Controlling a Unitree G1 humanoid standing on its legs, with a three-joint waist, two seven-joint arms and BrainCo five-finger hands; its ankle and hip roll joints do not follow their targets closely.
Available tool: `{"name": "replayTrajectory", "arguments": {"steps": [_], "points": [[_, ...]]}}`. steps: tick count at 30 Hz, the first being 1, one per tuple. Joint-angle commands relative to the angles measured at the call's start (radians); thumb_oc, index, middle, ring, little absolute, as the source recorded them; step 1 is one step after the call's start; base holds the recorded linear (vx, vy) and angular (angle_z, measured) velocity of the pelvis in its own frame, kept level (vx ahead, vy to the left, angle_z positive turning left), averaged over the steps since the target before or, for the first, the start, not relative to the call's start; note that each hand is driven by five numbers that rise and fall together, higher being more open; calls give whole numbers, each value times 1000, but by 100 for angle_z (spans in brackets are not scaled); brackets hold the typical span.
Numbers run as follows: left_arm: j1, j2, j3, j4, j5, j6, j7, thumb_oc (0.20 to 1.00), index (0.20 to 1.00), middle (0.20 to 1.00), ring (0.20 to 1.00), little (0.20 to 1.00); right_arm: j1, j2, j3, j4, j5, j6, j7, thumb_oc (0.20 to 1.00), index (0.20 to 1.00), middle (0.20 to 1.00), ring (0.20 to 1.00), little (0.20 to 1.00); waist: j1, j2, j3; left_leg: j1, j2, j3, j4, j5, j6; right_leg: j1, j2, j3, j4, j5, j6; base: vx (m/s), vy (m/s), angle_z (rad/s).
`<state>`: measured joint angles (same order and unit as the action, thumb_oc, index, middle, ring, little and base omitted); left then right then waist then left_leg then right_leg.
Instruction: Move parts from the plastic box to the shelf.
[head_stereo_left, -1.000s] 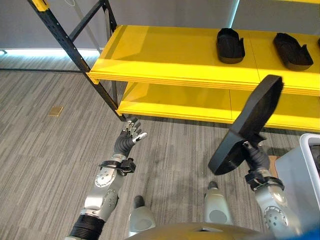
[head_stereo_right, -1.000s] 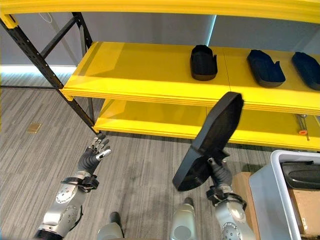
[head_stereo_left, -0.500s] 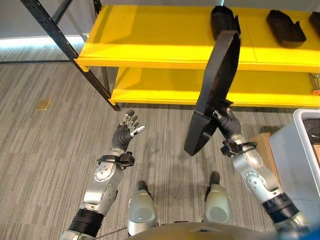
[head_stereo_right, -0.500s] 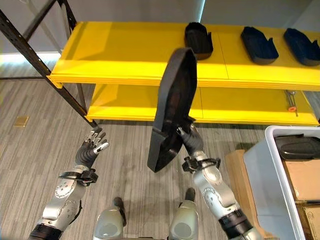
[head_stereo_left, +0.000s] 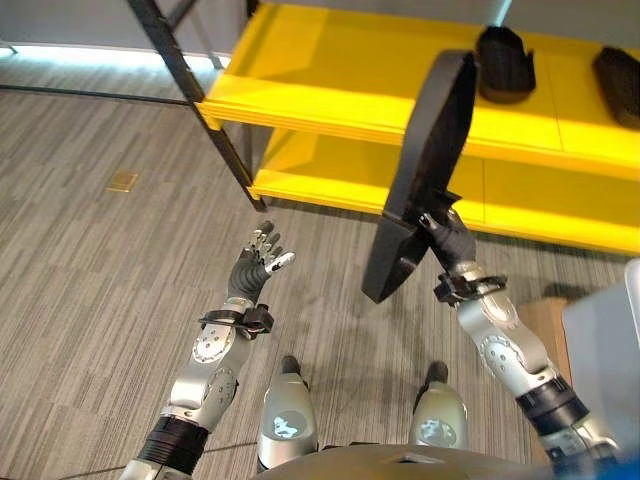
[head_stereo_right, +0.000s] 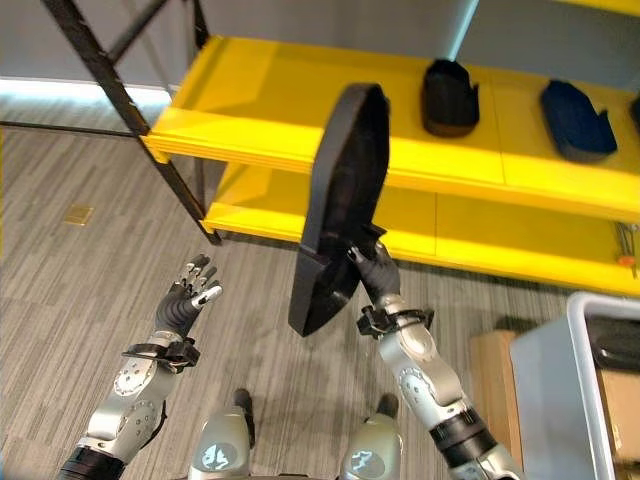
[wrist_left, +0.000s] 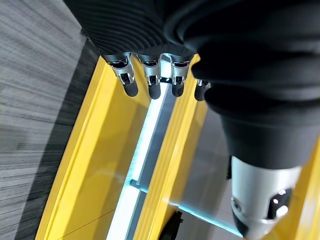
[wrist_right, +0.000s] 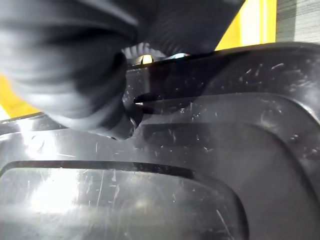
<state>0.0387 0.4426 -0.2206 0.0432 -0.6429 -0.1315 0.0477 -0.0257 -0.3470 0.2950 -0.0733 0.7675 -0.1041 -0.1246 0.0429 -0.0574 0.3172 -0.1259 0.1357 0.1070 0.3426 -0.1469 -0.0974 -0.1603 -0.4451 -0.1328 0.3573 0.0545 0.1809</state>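
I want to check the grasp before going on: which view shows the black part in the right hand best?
The right eye view: the whole black part shows upright, held at its lower end by the right hand, in front of the yellow shelf. The left eye view shows much the same. The right wrist view gives just its scuffed surface from very close.

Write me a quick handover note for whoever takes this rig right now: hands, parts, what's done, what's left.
Right hand: shut on a large black part, held upright in the air in front of the yellow shelf.
Left hand: open, empty, raised over the floor.
Done: three dark parts already lie on the shelf's upper board.
Left: set the held part on the shelf, then go back to the plastic box at the robot's right, where another dark part shows.
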Motion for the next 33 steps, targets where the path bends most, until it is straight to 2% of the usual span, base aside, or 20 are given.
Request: {"name": "replayTrajectory", "arguments": {"steps": [1, 3, 5, 7, 8, 9, 12, 14, 15, 17, 20, 22, 23, 24, 25, 26, 29, 30, 33], "points": [[20, 39, 46, -88, 17, -32, -8, 1000, 1000, 1000, 1000, 1000, -82, 34, 9, -64, 18, -61, 37, 200, 200, 200, 200, 200, -14, -13, -23, 70, 87, -26, -99, 1, 19, -39, -31, 23, 4, 310, 38, 130, 215, -27], [35, 36, 59, -99, 11, -34, -17, 1000, 1000, 1000, 1000, 1000, -94, 35, 16, -48, 17, -52, 36, 200, 200, 200, 200, 200, -36, -17, -23, 130, 86, 18, -145, -15, 18, -80, -43, -22, -105, 292, 53, 204, 60, -76], [50, 33, 78, -94, -5, -39, -23, 1000, 1000, 1000, 1000, 1000, -129, 29, 30, -40, 12, -48, 42, 200, 200, 200, 200, 200, -59, -25, -11, 215, 108, 62, -177, -37, -13, -109, -22, -34, -295, 278, 77, 301, -107, -97], [61, 29, 86, -95, -6, -40, -26, 1000, 1000, 1000, 1000, 1000, -125, 23, 25, -47, 3, -47, 45, 200, 200, 200, 200, 200, -56, -28, -8, 233, 119, 78, -172, -47, -23, -107, -13, -50, -308, 267, 79, 195, -131, -46], [64, 22, 88, -90, -6, -41, -34, 1000, 1000, 1000, 1000, 1000, -98, 16, 9, -67, 7, -55, 57, 200, 200, 200, 200, 200, -55, -32, -16, 233, 126, 71, -167, -50, -33, -80, -6, -56, -321, 213, 67, 227, -212, -8], [60, 14, 82, -83, -3, -49, -39, 1000, 1000, 1000, 1000, 1000, -85, 11, 1, -65, 5, -59, 59, 200, 200, 200, 200, 200, -64, -40, -26, 231, 134, 67, -169, -41, -38, -67, 10, -20, -325, 210, 59, 250, -219, 9], [100, -22, 81, -88, -31, -48, -51, 1000, 1000, 1000, 1000, 1000, -63, -15, -9, -83, 5, -61, 68, 200, 200, 200, 200, 200, -73, -24, -62, 286, 175, 52, -245, 23, -57, -64, 67, -33, -282, 160, 35, 300, -198, 30], [124, -34, 90, -106, -43, -43, -63, 1000, 1000, 1000, 1000, 1000, -49, -34, -17, -99, 5, -61, 79, 200, 200, 200, 200, 200, -80, -2, -83, 304, 213, 46, -289, 101, -69, -66, 102, -36, -258, 132, 22, 260, -233, 1], [127, -35, 88, -106, -44, -46, -68, 1000, 1000, 1000, 1000, 1000, -42, -45, -26, -106, 1, -68, 89, 200, 200, 200, 200, 200, -89, 7, -89, 294, 231, 37, -300, 140, -70, -77, 131, -16, -244, 111, 9, 187, -223, -3], [133, -33, 86, -118, -47, -45, -74, 1000, 1000, 1000, 1000, 1000, -33, -61, -30, -113, 7, -72, 92, 200, 200, 200, 200, 200, -98, 18, -87, 276, 243, 31, -297, 178, -67, -106, 152, 6, -210, 80, -4, 146, -183, 0], [119, -32, 84, -112, -43, -54, -67, 1000, 1000, 1000, 1000, 1000, -28, -83, -35, -131, -5, -86, 89, 200, 200, 200, 200, 200, -97, 34, -63, 206, 259, -19, -207, 293, -71, -116, 199, 44, -172, 25, -48, 106, -196, -4], [95, -31, 67, -113, -36, -55, -59, 1000, 1000, 1000, 1000, 1000, -28, -99, -42, -139, -5, -92, 85, 200, 200, 200, 200, 200, -92, 26, -34, 110, 221, -64, -95, 328, -61, -103, 195, 33, -171, 13, -72, 30, -219, 25], [91, -32, 63, -116, -39, -55, -53, 1000, 1000, 1000, 1000, 1000, -17, -105, -51, -143, -7, -94, 84, 200, 200, 200, 200, 200, -96, 25, -30, 95, 218, -45, -98, 320, -57, -91, 189, 22, -174, -4, -76, 30, -138, 40], [88, -32, 60, -121, -46, -51, -54, 1000, 1000, 1000, 1000, 1000, -5, -105, -57, -146, -10, -97, 78, 200, 200, 200, 200, 200, -99, 30, -28, 95, 236, -18, -146, 330, -61, -88, 183, 13, -170, -18, -72, 47, -57, 30], [88, -32, 60, -121, -46, -51, -53, 1000, 1000, 1000, 1000, 1000, -4, -105, -57, -146, -10, -97, 77, 200, 200, 200, 200, 200, -99, 30, -28, 98, 236, -17, -152, 333, -62, -88, 183, 13, -170, -19, -73, 34, 63, 33], [74, -34, 39, -132, -48, -48, -49, 1000, 1000, 1000, 1000, 1000, -12, -99, -63, -139, -13, -106, 53, 200, 200, 200, 200, 200, -88, 42, -15, 71, 234, -40, -308, 328, -62, -94, 166, 21, -155, -28, -53, 21, 95, 43], [42, -41, 20, -133, -26, -53, -38, 1000, 1000, 1000, 1000, 1000, -30, -79, -75, -130, -19, -129, 20, 200, 200, 200, 200, 200, -84, 55, -8, -3, 219, -77, -407, 329, -70, -104, 139, 28, -142, -20, -24, 73, 127, 27], [47, -42, 22, -131, -33, -57, -45, 1000, 1000, 1000, 1000, 1000, -31, -75, -70, -131, -18, -130, 23, 200, 200, 200, 200, 200, -95, 53, -3, 10, 225, -62, -355, 268, -66, -109, 136, 42, -120, -30, -20, 89, 124, -18], [40, -19, 24, -145, -31, -64, -49, 1000, 1000, 1000, 1000, 1000, -49, -41, -35, -144, -9, -121, 41, 200, 200, 200, 200, 200, -90, 28, 23, 0, 188, -28, -221, 152, -58, -121, 108, 81, -128, 36, 11, 62, 158, -48]]}}
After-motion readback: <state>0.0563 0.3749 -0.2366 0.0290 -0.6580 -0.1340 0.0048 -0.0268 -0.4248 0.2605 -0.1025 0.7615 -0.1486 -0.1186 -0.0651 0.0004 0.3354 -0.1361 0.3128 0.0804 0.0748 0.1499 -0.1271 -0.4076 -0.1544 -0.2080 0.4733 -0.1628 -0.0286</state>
